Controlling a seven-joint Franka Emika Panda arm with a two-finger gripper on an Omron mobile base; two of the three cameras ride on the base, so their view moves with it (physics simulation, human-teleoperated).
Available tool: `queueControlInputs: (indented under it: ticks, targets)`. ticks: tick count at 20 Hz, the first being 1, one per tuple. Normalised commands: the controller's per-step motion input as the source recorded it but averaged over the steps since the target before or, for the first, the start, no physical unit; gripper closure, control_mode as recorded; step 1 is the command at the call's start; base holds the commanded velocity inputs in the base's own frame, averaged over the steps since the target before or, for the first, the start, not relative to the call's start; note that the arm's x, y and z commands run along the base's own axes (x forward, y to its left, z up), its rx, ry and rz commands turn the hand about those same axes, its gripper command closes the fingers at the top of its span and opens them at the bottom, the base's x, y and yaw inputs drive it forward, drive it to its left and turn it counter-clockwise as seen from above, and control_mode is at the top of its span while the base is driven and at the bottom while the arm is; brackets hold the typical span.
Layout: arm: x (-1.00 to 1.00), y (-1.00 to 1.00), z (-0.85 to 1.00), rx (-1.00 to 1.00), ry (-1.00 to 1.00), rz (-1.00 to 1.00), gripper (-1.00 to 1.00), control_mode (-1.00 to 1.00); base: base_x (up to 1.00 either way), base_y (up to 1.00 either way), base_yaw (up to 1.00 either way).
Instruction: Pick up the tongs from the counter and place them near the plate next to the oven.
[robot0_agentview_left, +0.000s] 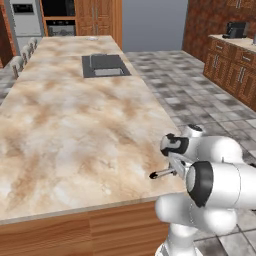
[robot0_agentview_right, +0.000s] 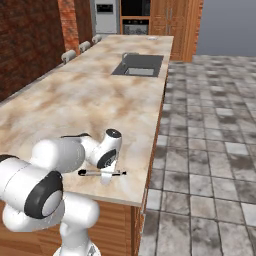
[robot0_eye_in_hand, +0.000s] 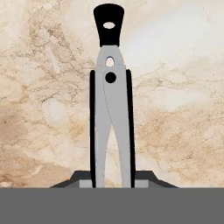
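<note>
So far only the grasp and lift were done: fingers (robot0_eye_in_hand: 112, 177) closed on the tongs (robot0_eye_in_hand: 110, 109), which were held above the bench (robot0_agentview_left: 75, 130) near its front edge, already lifted; carry and placing were left; plate (robot0_agentview_left: 92, 38) sat at the bench's far end, well apart, with the oven (robot0_agentview_left: 60, 22) behind it; sink (robot0_agentview_left: 104, 65) lay between, probably the only thing to clear; stools (robot0_agentview_left: 22, 55) lined the far side.
</note>
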Motion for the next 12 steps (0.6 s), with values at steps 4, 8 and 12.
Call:
queueControlInputs:
  ticks: [4,8,12]
  targets:
    - [-0.28,-0.13,0.77,0.06,-0.27,-0.09,1.00,-1.00,0.00,0.00,0.00]
    - [-0.16,-0.17,0.84,0.09,-0.18,-0.06,1.00,-1.00,0.00,0.00,0.00]
    - [-0.03,-0.15,0.83,0.08,-0.16,-0.04,1.00,-1.00,0.00,0.00,0.00]
